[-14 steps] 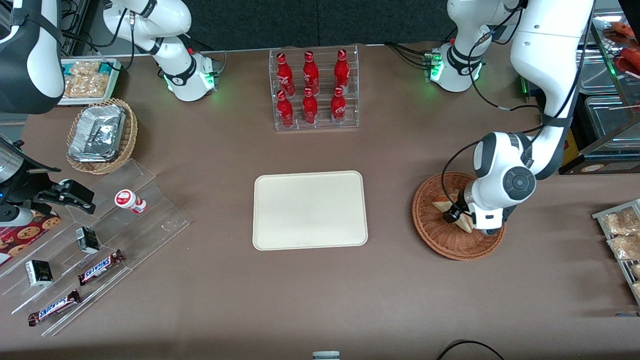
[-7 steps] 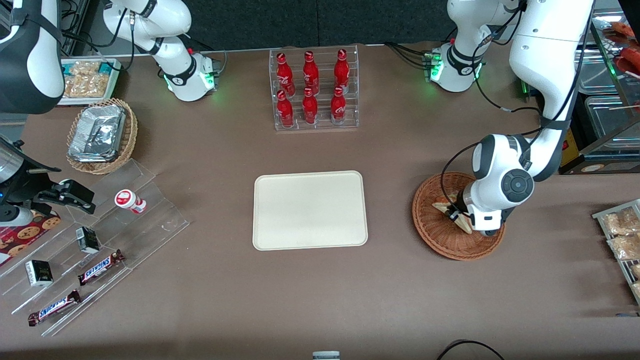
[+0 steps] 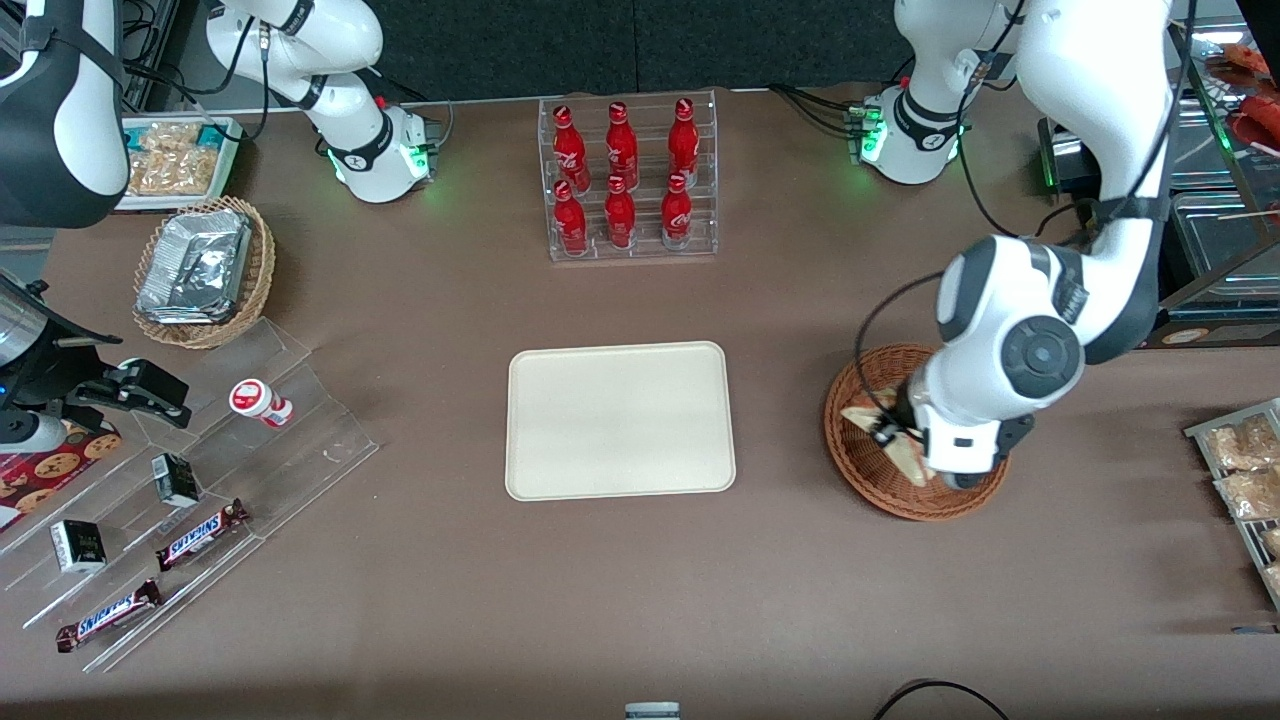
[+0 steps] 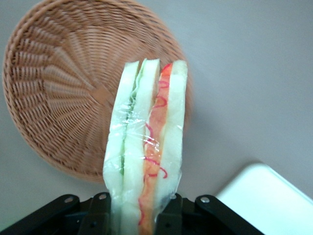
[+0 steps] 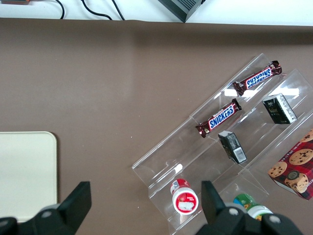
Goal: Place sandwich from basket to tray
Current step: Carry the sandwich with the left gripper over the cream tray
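Your gripper (image 3: 893, 432), clamped on the sandwich (image 4: 145, 152), has risen above the basket (image 3: 862, 462). The tray (image 3: 619, 420) lies open at the basket's nine o'clock.

I see six red bottles (image 3: 622, 176) standing in a clear rack (image 3: 632, 245) on the brown tabletop (image 3: 640, 590). Toward the parked arm's end sits a tan wicker basket (image 3: 256, 285) holding foil packs (image 3: 195, 266). Nearer the front camera than it, clear tiered shelves (image 5: 210, 161) carry two Snickers bars (image 5: 218, 117), small dark boxes (image 5: 279, 108) and a red-capped jar (image 5: 185, 201), beside a cookie box (image 5: 296, 169).
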Tool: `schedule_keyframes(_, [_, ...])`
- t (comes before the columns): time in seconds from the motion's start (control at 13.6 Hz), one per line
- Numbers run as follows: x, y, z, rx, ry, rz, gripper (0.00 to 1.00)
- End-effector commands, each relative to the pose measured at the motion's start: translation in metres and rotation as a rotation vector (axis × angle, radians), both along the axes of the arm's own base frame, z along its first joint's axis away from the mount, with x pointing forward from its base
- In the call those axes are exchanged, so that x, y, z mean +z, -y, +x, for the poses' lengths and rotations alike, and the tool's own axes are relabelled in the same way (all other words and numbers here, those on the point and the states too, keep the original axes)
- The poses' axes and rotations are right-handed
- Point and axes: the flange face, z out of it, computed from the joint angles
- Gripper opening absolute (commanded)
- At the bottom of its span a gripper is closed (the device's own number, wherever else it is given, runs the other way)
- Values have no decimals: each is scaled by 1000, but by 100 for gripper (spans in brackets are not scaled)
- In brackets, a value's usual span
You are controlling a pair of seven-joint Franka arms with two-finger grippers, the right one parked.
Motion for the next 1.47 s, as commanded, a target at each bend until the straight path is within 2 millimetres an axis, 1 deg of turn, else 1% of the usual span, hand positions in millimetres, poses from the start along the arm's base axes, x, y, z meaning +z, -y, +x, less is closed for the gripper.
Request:
schedule_keyframes(0.0, [12,78,-5,-114,30,23,5])
schedule_keyframes(0.07, [9,107,-9,-155,40,16,5])
schedule_keyframes(0.15, [4,131,-11,-188,45,10,6])
schedule_keyframes(0.29, [-21,184,-19,-261,45,1,7])
schedule_keyframes(0.37, [-37,204,-25,-300,39,8,6])
schedule_keyframes(0.51, [-82,255,-46,-393,71,33,6])
schedule_keyframes(0.59, [-100,277,-57,-418,92,21,6])
schedule_keyframes(0.66, [-114,291,-64,-436,105,8,6])
schedule_keyframes(0.81, [-136,318,-79,-471,129,-15,6])
schedule_keyframes(0.88, [-144,324,-81,-477,135,-26,6])
schedule_keyframes(1.03, [-166,343,-100,-514,128,-25,8])
schedule_keyframes(1.1, [-177,345,-102,-511,132,-30,11])
schedule_keyframes(1.17, [-184,345,-103,-511,129,-29,21])
schedule_keyframes(1.25, [-187,346,-104,-514,130,-31,55])
schedule_keyframes(1.32, [-186,348,-105,-511,134,-38,99])
schedule_keyframes(1.39, [-180,348,-105,-509,131,-40,100])
